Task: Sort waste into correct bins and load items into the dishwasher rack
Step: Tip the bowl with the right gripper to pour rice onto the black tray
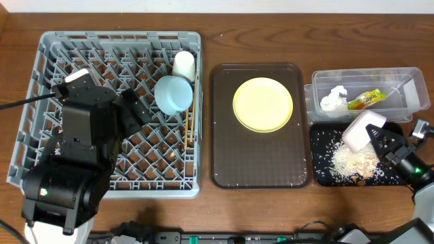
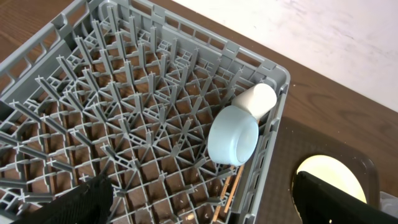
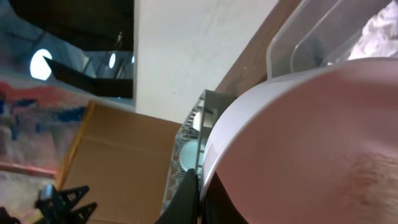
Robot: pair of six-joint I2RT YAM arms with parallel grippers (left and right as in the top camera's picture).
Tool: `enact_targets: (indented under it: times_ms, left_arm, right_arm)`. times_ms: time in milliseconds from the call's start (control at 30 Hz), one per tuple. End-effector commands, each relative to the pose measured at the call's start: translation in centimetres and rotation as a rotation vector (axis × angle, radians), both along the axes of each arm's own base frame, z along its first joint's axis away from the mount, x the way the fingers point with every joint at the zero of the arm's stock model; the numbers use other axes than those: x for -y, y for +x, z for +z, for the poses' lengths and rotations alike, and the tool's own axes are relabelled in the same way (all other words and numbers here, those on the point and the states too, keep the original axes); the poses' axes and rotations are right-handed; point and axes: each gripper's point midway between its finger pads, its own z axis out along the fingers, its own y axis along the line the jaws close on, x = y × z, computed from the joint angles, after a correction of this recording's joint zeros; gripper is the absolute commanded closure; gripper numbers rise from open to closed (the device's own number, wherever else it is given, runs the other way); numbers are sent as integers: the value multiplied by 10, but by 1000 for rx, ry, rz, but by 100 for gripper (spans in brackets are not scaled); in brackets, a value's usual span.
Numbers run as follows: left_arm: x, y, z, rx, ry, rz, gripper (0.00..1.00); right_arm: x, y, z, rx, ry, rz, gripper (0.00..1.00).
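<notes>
Wooden table, seen from above. You have one dishwasher rack holding one white cup, one light blue bowl and a pair of chopsticks. One brown serving tray carries one yellow plate. One clear tub holds one napkin and one wrapper. One black tray holds rice scraps. Your right gripper is clamped on the one white bowl, tilted over the black tray. Your left gripper hangs over the rack with its fingers spread wide, the blue bowl just ahead of them and untouched.

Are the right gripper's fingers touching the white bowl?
Touching. The right wrist view shows a finger of the right gripper against the rim of the white bowl; overhead, the bowl hangs tilted.
</notes>
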Motion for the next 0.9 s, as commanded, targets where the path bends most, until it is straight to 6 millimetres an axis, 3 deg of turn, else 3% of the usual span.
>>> enact_targets:
  times_ms: [0,67,167,433,500,867]
  left_arm:
    - [-2,0,5,11,0,9,6]
    - [-2,0,5,11,0,9,6]
    - [-2,0,5,11,0,9,6]
    - [-2,0,5,10,0,9,6]
    - [-2,0,5,10,0,9,6]
    - [-2,0,5,10,0,9,7]
  right_arm:
    - [2,-4,12,34,47,6,99]
    - [8,-1,10,57,-16,-13,99]
    - [8,-3,13,0,95,-13,99]
    - [13,1,16,38,42,-12,99]
    - [11,-1,15,-17,117,-13,99]
    - [12,0,15,-41,143,-17,99]
